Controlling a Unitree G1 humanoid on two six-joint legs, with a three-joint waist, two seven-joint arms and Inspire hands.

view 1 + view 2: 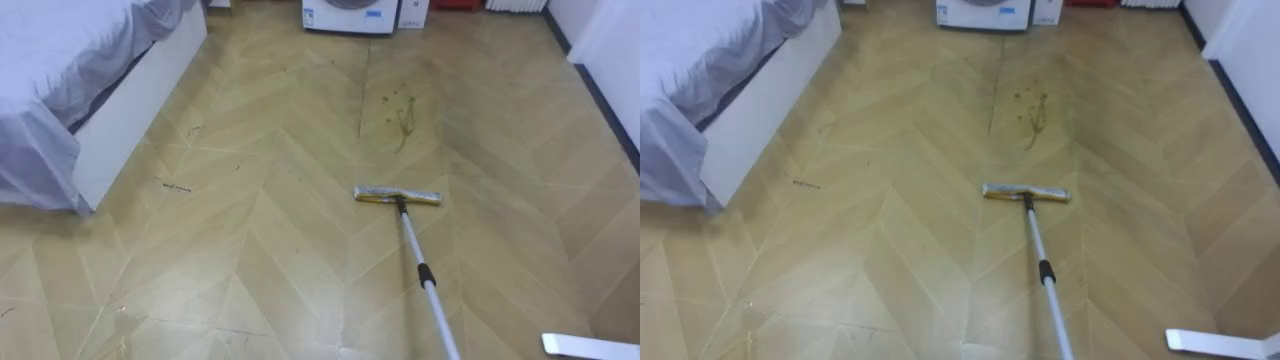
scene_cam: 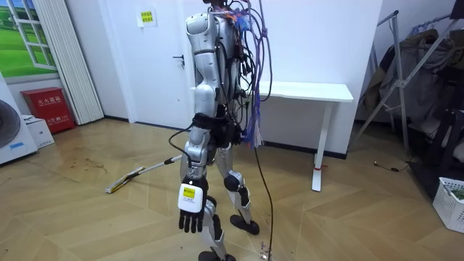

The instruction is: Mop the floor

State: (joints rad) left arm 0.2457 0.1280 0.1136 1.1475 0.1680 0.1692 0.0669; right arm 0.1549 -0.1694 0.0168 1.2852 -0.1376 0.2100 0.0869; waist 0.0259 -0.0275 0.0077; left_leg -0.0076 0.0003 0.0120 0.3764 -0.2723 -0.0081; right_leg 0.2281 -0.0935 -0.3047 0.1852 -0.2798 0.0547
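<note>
Room view shows the robot standing upright on the wooden floor (image 2: 87, 217), turned toward the room view's left, with a white tabletop (image 2: 304, 90) behind it. Its left hand (image 2: 191, 212) hangs beside the thigh, the fingers relaxed and holding nothing, so this arm takes no part in the work now. The mop lies in front of the robot. In the left eye view the mop head (image 1: 397, 195) rests flat on the floor, and the pole (image 1: 413, 240) runs back to the lower edge, on the robot's right side. The pole slopes up toward the robot's hip, so I judge that the right hand carries its end, but how those fingers stand I cannot tell. A brownish stain (image 1: 400, 115) marks the boards beyond the mop head, between it and the washing machine (image 1: 350, 12). The head is apart from the stain, so the mop seems placed for a push forward over this spot. The bed (image 1: 60, 80) stands well off at the left.
</note>
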